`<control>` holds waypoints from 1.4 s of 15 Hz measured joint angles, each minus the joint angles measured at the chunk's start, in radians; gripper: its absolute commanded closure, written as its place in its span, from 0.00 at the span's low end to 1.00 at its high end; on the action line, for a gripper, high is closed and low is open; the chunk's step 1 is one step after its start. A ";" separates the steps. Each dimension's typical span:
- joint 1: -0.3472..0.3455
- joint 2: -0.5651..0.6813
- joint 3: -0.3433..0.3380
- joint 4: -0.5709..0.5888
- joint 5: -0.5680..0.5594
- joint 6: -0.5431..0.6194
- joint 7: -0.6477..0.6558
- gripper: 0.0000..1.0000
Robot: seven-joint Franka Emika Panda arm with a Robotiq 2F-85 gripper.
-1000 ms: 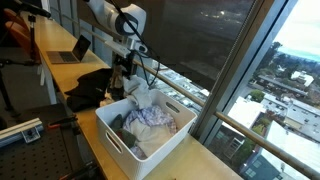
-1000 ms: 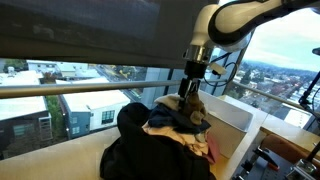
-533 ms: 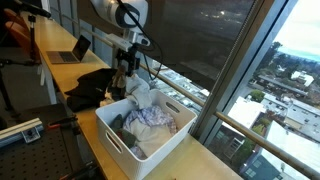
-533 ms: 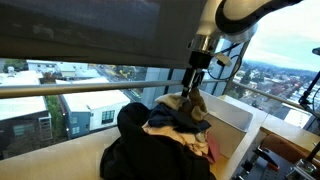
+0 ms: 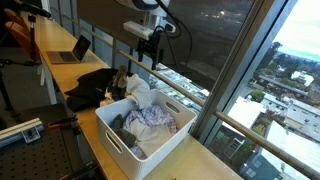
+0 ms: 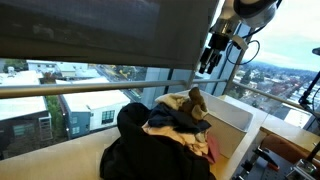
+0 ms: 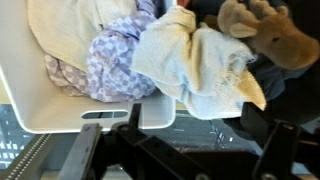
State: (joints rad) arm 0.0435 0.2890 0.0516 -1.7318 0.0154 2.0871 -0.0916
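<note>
My gripper [image 5: 153, 50] hangs open and empty, well above a white bin [image 5: 112, 138] heaped with laundry. In an exterior view the gripper [image 6: 210, 62] stands high over a brown stuffed moose [image 6: 195, 100] that lies on the pile. From the wrist, the gripper [image 7: 205, 145] shows as dark fingers at the bottom edge with nothing between them. Above them lie a pale blue towel [image 7: 195, 65], a purple patterned cloth [image 7: 115, 65], a cream cloth [image 7: 70, 30] and the moose [image 7: 268, 38]. The bin's rim [image 7: 90, 112] runs below the cloths.
A black garment [image 5: 93, 85] lies heaped next to the bin on the counter, large in the foreground of an exterior view [image 6: 150, 152]. A laptop [image 5: 70, 50] stands further back. Window glass and a railing [image 6: 70, 90] run close behind the bin.
The gripper has risen from just over the laundry pile to well above it, and has stayed open and empty.
</note>
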 measured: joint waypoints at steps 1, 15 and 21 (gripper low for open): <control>-0.016 0.009 -0.012 0.000 -0.005 0.002 -0.007 0.00; -0.082 0.403 -0.079 0.108 -0.048 0.170 -0.019 0.00; -0.084 0.520 -0.093 0.104 -0.060 0.221 -0.019 0.00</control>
State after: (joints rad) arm -0.0404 0.8091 -0.0412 -1.6277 -0.0442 2.3086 -0.1103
